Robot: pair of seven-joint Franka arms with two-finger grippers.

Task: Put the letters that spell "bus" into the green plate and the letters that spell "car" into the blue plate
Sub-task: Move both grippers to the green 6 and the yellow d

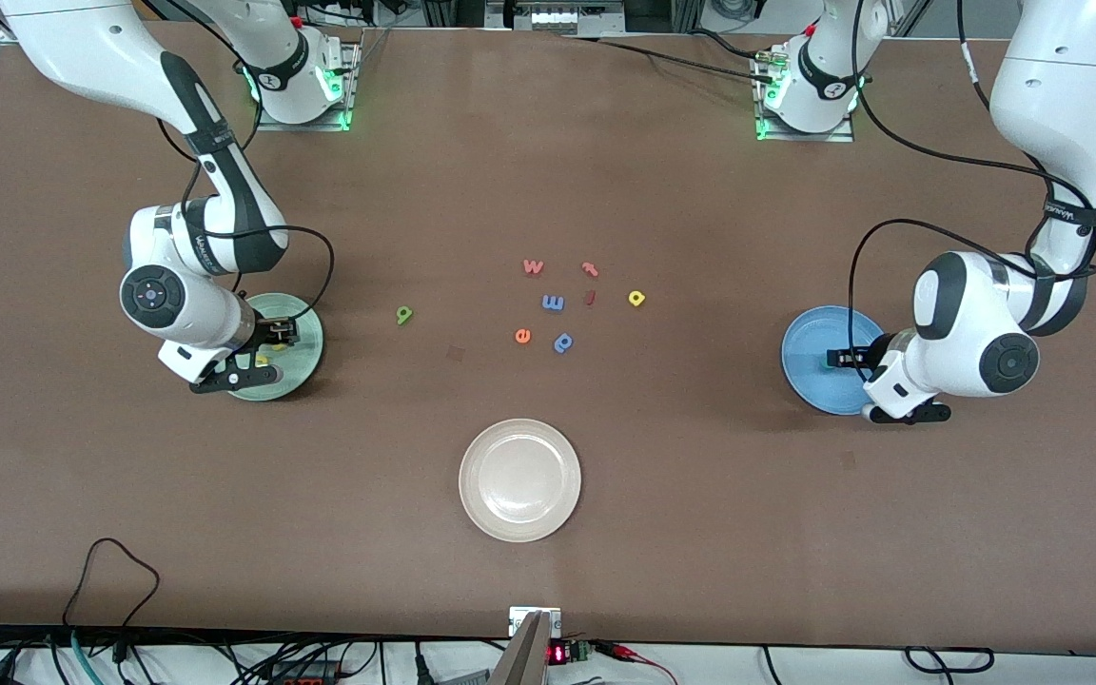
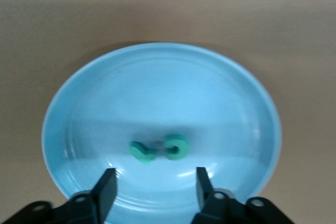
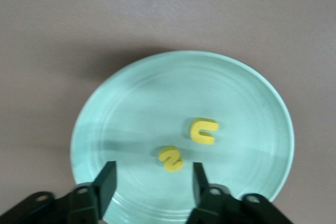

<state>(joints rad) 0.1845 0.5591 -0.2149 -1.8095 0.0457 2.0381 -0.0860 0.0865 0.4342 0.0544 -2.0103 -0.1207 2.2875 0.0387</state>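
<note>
The white plate (image 1: 519, 480) sat nearest; farther off on the bench (image 1: 700, 495), the green b (image 1: 403, 315) lay toward the right pincer (image 3: 152, 174), spread empty over the green plate (image 3: 226, 93), and the yellow a (image 1: 636, 298) toward the left pincer (image 2: 155, 179), likewise spread over the blue plate (image 2: 157, 77).

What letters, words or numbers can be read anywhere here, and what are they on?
"w": pink w, on the table.
"m": blue m, on the table.
"e": orange e, on the table.
"p": blue p, on the table.
"u": yellow u, in the green plate.
"s": yellow s, same plate.
"c": teal c, in the blue plate.
Other foam letters, arm lettering, red display: too small to read.
</note>
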